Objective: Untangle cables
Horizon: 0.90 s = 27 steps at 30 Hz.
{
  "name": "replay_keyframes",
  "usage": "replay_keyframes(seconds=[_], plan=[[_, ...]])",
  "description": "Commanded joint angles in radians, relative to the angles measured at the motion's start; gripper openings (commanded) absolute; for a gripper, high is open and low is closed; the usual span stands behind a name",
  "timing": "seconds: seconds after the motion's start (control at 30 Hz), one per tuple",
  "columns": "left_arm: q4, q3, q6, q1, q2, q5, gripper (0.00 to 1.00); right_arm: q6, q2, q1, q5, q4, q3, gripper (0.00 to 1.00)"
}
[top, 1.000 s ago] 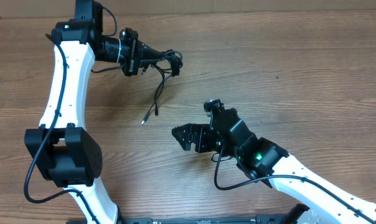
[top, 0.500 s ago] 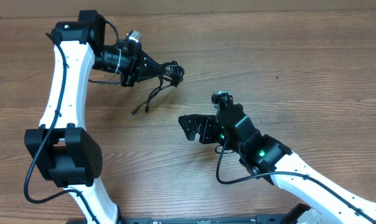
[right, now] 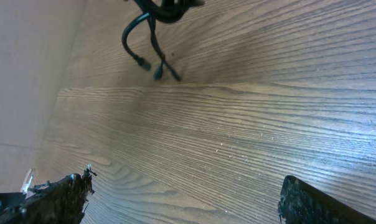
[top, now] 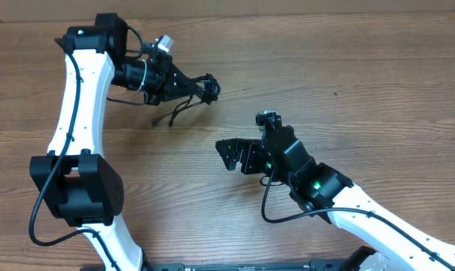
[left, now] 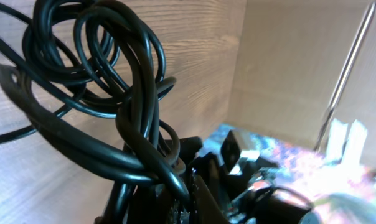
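The cables (top: 206,86) are a knot of thin black cords held above the table at the far left-centre. My left gripper (top: 194,84) is shut on the knot. Loose ends (top: 175,111) hang down from it toward the wood. In the left wrist view the cables' loops (left: 113,81) fill the left half of the frame and run down into the closed jaws of the left gripper (left: 175,196). My right gripper (top: 227,154) stands open over bare wood, well right of and nearer than the bundle. In its view the cables' plug ends (right: 152,53) dangle at the top, far ahead of the right gripper (right: 182,202).
The wooden table (top: 348,90) carries nothing else that I can see. The white left arm (top: 77,105) runs along the left side. The right arm (top: 363,211) comes in from the bottom right.
The left gripper has turned the bundle, so the dangling end has swung to the left. The right gripper shifted slightly forward and then held still.
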Motion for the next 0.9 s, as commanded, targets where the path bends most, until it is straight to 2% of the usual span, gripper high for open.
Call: replay_keyframes(seconds=[0.0,0.23,0.37,0.43,0.57,0.7,0.87], plan=[[-0.011,0.022,0.245,-0.004,-0.001,0.006,0.04,-0.019,0.000,-0.004,0.028,0.007,0.004,0.97],[-0.046,0.022,0.551,-0.004,-0.001,0.017,0.04,-0.100,0.000,-0.004,0.072,0.048,0.004,0.97],[-0.054,0.022,0.628,-0.004,-0.001,0.018,0.04,-0.112,0.000,-0.021,0.157,0.050,0.004,0.97],[-0.084,0.022,0.689,-0.005,-0.001,0.025,0.04,-0.111,0.000,-0.044,0.160,0.053,0.004,0.97],[-0.191,0.022,0.896,-0.024,-0.001,0.054,0.04,-0.103,0.000,-0.115,0.158,0.072,0.004,0.97],[-0.199,0.022,0.892,-0.056,-0.001,0.088,0.04,-0.101,0.000,-0.186,0.043,0.125,0.004,0.97],[-0.196,0.022,0.914,-0.120,-0.001,0.093,0.04,-0.101,0.000,-0.203,0.038,0.128,0.004,0.97]])
